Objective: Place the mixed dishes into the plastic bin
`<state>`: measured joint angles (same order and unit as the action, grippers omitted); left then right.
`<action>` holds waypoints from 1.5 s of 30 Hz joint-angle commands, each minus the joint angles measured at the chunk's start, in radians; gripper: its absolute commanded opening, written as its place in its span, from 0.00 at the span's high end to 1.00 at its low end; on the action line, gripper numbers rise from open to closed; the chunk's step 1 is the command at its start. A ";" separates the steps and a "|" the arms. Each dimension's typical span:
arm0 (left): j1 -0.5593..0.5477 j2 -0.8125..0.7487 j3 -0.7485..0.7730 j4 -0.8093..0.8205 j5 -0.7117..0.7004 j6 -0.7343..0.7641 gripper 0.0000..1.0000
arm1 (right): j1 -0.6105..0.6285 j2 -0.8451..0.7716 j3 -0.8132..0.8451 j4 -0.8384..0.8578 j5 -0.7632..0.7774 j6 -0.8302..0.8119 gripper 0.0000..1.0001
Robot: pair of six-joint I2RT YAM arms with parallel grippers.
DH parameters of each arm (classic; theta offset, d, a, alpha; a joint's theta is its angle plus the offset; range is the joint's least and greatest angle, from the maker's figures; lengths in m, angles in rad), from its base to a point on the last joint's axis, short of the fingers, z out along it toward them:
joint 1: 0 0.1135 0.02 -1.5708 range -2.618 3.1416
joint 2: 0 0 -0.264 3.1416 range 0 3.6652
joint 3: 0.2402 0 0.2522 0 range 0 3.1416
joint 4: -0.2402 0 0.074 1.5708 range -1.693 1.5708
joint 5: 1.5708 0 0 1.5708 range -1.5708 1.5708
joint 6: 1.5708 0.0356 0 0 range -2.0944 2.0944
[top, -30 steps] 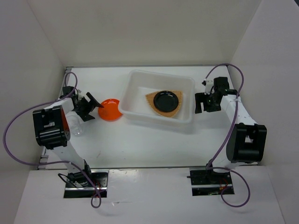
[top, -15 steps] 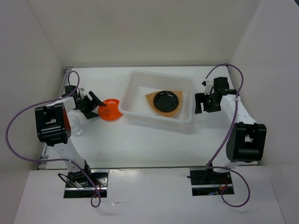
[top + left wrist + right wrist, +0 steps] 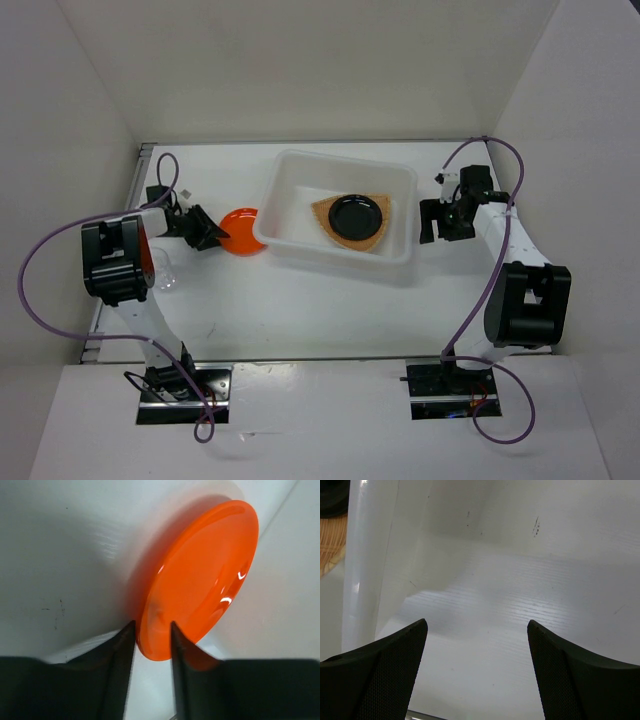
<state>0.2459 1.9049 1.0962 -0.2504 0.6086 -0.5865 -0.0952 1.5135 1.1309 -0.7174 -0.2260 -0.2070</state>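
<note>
The small orange plate [image 3: 240, 218] lies on the table just left of the plastic bin [image 3: 335, 255]. My left gripper [image 3: 212, 236] is at the plate's near-left rim. In the left wrist view its fingers [image 3: 122, 650] straddle the rim of the orange plate [image 3: 200, 580], with the left gripper [image 3: 152, 640] still closing on it. Inside the bin the black plate [image 3: 357, 213] rests on the tan woven plate [image 3: 325, 215]. A clear cup [image 3: 165, 275] stands by the left arm. My right gripper [image 3: 432, 222] hangs open beside the bin's right wall, holding nothing.
In the right wrist view the right gripper [image 3: 476, 625] faces bare white table, with the bin's wall [image 3: 370, 555] at the left and a sliver of the tan woven plate [image 3: 330, 550] behind it. White enclosure walls ring the table.
My left gripper has slid right to the orange plate and is closing from wide open around its rim. The plate has shifted slightly toward the bin. The right arm has barely moved.
</note>
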 commanded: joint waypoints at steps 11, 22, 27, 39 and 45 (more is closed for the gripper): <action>0.001 0.020 0.004 -0.018 0.048 0.025 0.91 | -0.009 0.013 -0.003 0.027 -0.012 -0.011 0.14; 0.001 -0.167 -0.025 -0.006 -0.039 0.007 1.00 | -0.029 0.033 -0.003 0.027 -0.012 -0.011 0.14; 0.001 -0.311 -0.036 0.005 -0.096 -0.012 1.00 | -0.038 0.060 -0.003 0.027 -0.003 -0.011 0.14; -0.028 -0.601 -0.025 -0.045 -0.334 -0.050 1.00 | -0.060 0.079 -0.003 0.018 -0.012 -0.011 0.14; -0.175 -0.762 0.117 -0.075 -0.441 -0.127 1.00 | -0.060 0.079 -0.003 0.018 -0.012 -0.011 0.14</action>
<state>0.1390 1.2114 1.0973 -0.3580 0.2176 -0.6575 -0.1490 1.5906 1.1309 -0.7177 -0.2260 -0.2073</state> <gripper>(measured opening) 0.016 0.854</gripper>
